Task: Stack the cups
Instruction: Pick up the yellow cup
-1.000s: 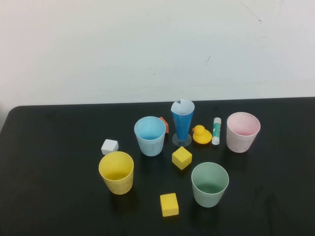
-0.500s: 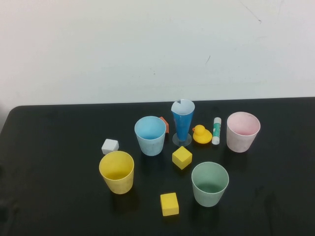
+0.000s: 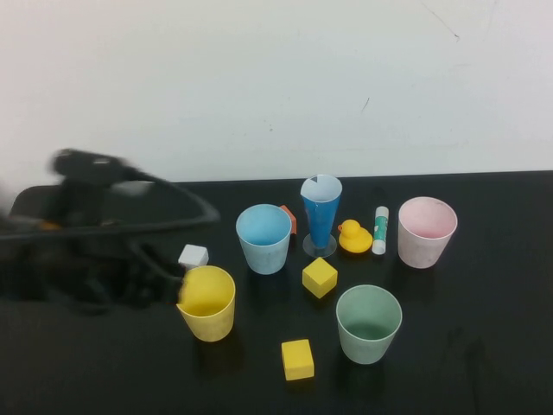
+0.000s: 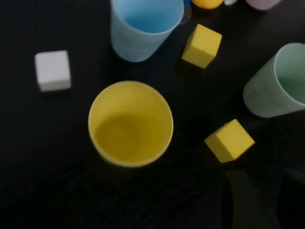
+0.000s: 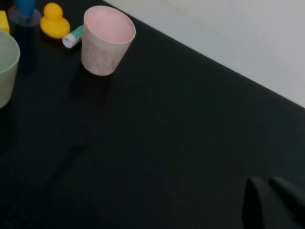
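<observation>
Cups, four, upright and mouths up on the black surface (image 3: 484,363), none nested yet.

- **Positions:**
  - Light blue cup (image 3: 263,238) at centre toward the far edge.
  - Yellow cup (image 3: 206,303) closer to the left edge and further toward the near edge.
  - Mint green cup (image 3: 369,323) right of centre toward the near edge.
  - Pale pink cup (image 3: 426,231) closest to the right edge.
  - All apart from one another, with a yellow block (image 3: 319,277) and a white block (image 3: 193,257) between them.
- **Left tool** (image 3: 155,277): just beside the yellow cup on its left-edge side, blurred. Slightly spread; whether still moving, cannot tell.
- **Right tool** (image 5: 267,183): pressed together and empty, over bare surface toward the right edge, well apart from the pale pink cup.
- **Handling (judged):** light, thin-walled, fairly stiff, matte rather than slippery, easily tipped or squeezed oval.
- **Grasp:** best taken at the rim, one jaw inside and one outside, with a gentle pinch only.
</observation>
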`<move>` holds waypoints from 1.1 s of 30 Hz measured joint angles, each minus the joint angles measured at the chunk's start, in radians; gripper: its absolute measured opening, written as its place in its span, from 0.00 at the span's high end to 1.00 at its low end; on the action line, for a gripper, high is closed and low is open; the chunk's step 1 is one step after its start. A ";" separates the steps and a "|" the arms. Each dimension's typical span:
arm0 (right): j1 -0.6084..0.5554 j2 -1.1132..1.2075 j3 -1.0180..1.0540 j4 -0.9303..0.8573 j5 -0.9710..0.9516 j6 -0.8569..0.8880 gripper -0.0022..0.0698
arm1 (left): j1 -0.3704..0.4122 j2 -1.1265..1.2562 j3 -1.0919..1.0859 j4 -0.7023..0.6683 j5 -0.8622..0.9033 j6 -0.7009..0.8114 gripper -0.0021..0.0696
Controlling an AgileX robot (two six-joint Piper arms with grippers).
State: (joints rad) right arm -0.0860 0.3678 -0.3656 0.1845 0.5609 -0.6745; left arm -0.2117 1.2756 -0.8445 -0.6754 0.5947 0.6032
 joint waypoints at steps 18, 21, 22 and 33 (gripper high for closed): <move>0.000 0.002 0.034 0.026 -0.072 -0.002 0.97 | -0.086 0.500 -0.134 0.356 -0.362 -0.170 0.32; 0.000 0.002 0.034 0.026 -0.072 -0.002 0.97 | -0.086 0.565 -0.148 0.368 -0.383 -0.170 0.32; 0.000 0.002 0.034 0.026 -0.072 -0.002 0.97 | -0.086 0.588 -0.152 0.371 -0.385 -0.170 0.33; 0.000 0.002 0.034 0.026 -0.074 -0.002 0.97 | -0.086 0.600 -0.192 0.373 -0.318 -0.170 0.92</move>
State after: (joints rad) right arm -0.0860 0.3693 -0.3317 0.2106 0.4870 -0.6760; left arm -0.2976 1.8754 -1.0364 -0.3024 0.2763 0.4332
